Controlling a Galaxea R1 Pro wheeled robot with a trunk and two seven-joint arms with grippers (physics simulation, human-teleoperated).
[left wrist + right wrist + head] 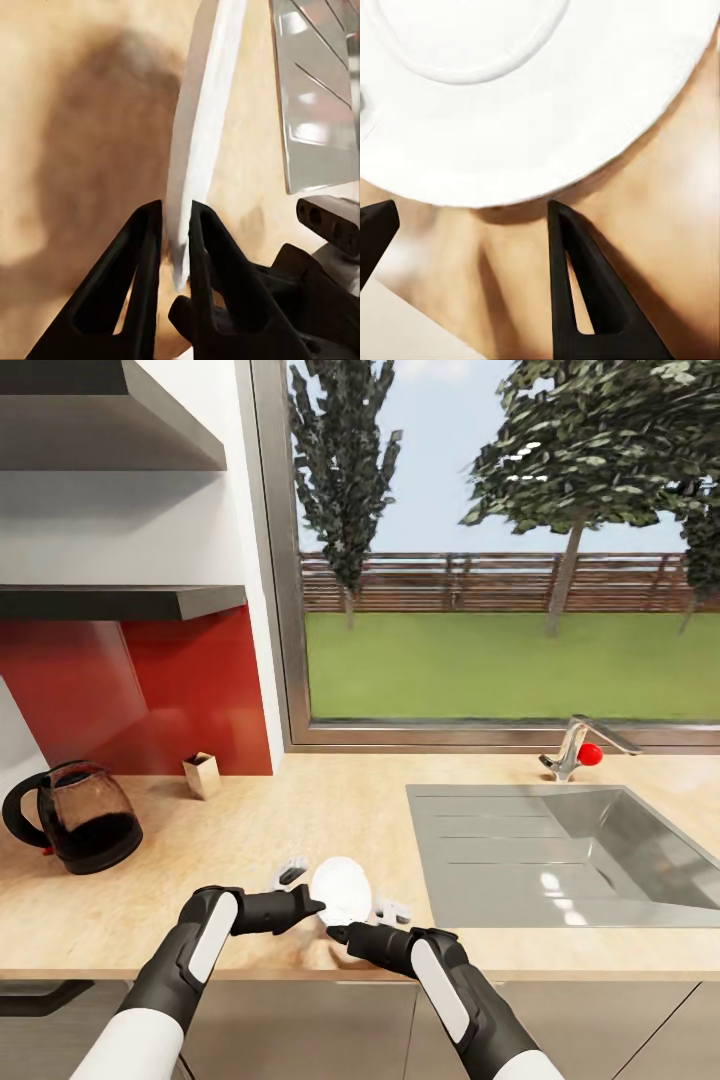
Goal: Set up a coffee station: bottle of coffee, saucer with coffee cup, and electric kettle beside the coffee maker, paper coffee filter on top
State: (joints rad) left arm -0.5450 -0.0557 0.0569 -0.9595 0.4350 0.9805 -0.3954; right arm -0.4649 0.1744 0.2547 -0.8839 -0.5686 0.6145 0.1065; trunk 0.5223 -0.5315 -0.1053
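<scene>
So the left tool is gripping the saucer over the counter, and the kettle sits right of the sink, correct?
Not quite. The kettle sits left of the sink, near the red backsplash, as the head view shows. The rest holds: the left tool is shut on the saucer rim over the counter.

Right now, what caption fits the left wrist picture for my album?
Left gripper pinching the white saucer by its rim above the kitchen countertop.

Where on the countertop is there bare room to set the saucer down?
Bare countertop runs between the electric kettle and the sink, behind the grippers. The front edge is crowded: the left gripper pinches the saucer, with the right gripper beside it.
</scene>
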